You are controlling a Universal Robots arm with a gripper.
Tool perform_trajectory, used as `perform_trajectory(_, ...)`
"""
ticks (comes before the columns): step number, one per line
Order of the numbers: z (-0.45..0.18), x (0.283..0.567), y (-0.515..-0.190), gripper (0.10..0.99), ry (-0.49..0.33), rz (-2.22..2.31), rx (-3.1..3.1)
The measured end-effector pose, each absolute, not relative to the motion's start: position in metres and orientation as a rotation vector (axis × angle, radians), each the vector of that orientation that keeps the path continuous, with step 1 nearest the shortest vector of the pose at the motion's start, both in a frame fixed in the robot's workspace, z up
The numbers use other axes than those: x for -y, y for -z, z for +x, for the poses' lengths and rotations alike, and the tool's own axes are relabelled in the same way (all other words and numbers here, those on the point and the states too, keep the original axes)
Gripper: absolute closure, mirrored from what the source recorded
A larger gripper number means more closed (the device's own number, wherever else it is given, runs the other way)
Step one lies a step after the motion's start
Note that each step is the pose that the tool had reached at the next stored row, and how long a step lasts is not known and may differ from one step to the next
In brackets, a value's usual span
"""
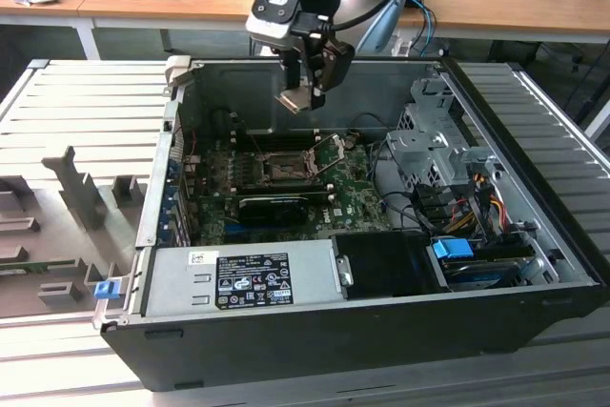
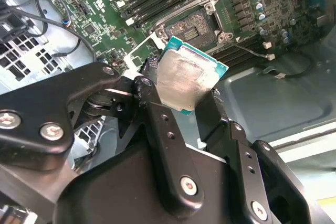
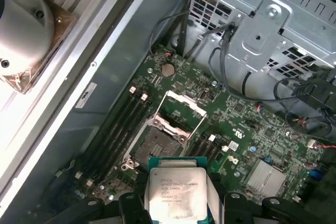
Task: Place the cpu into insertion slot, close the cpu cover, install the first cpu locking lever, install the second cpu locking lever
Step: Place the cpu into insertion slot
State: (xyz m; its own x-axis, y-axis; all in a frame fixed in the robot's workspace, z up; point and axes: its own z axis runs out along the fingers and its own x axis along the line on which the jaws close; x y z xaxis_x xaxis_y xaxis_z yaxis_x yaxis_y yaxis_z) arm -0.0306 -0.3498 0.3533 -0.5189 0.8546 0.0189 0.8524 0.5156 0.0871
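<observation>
Seen in the exterior view, an open computer case (image 1: 381, 340) lies on its side on a ribbed grey table (image 1: 86, 92). Well off to the exterior view's left of the jaws, outside the case, sits a grey fixture tray (image 1: 57, 207) with upright holders. Below the jaws and nearer the camera runs a long silver power supply (image 1: 238, 278), with a black graphics card (image 1: 272, 207) just past it. In the middle, the gripper (image 1: 303, 94) hangs above the motherboard with its jaws wide open and clamped on the cpu (image 1: 294, 100). The chip rides tilted between them, well clear of the board. Almost straight below the jaws lies the insertion slot (image 1: 283, 171), with nothing seated in it and its dark pin field exposed. In the first wrist view the cpu cover (image 3: 185, 103) stands swung up and open at the slot's edge farthest from the jaws, and long black memory slots (image 3: 123, 124) run alongside. To the exterior view's right of the jaws stands a metal drive cage (image 1: 429, 135) with loose cables. In the second wrist view the black fingers (image 2: 157, 124) press on two opposite edges of the chip, leaving its smeared grey metal top bare. The chip looks light, thin and stiff, so weight should not trouble the hold. Its smooth edges give little to grip, so it could slip or twist. The safest hold is judged to be by the edges, as here. The underside contacts and the slot's pins are likely delicate.
</observation>
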Motion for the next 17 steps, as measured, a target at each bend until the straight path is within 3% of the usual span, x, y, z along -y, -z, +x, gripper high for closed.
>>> perform_trajectory(17, -0.0306, 0.3498, -0.3525, 0.557, -0.129, 1.720, -2.587)
